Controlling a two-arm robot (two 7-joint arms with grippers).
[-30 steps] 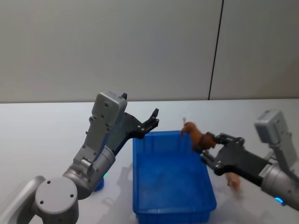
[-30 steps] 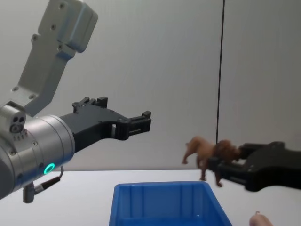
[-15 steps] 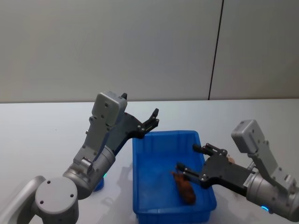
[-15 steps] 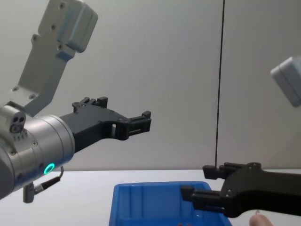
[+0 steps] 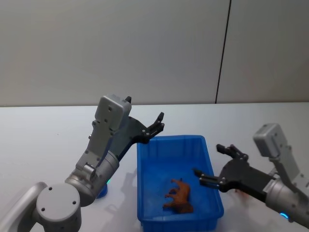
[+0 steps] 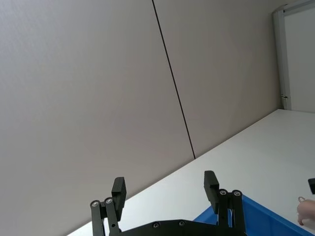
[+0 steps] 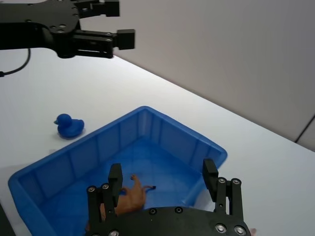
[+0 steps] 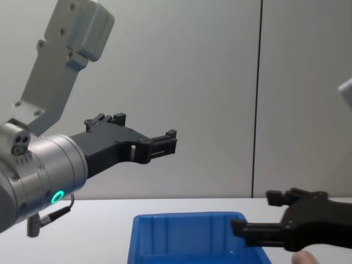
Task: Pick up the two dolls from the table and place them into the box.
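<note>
Head view: the brown doll (image 5: 178, 195), a small four-legged animal figure, lies on its side on the floor of the blue box (image 5: 140, 183), below and inward of the right gripper (image 5: 207, 159). That gripper's fingers are spread wide and hold nothing, and they hang over the box's right rim. The figure looks light and stiff, moulded rather than plush, with thin legs that would twist out of a pinch, so I judge the trunk the place to close on, one finger on each flank. It is already in the box and needs no further grasp.

The pink doll (image 8: 301, 257) shows as a rounded peach tip on the table (image 5: 48, 145), just under the right gripper's fingers and outside the box. I would expect a smooth, rounded body that can squirt from the pads, best taken across its widest part, though too little of it shows to be sure.

The left gripper (image 5: 159, 122) is raised beyond the box's far left corner, fingers wide apart and empty.

The right wrist view adds what the head view lacks: the doll between its own fingers in line of sight, and a small blue duck (image 7: 69, 126) on the table beside the box. The left wrist view catches the pink tip well beyond its fingers
</note>
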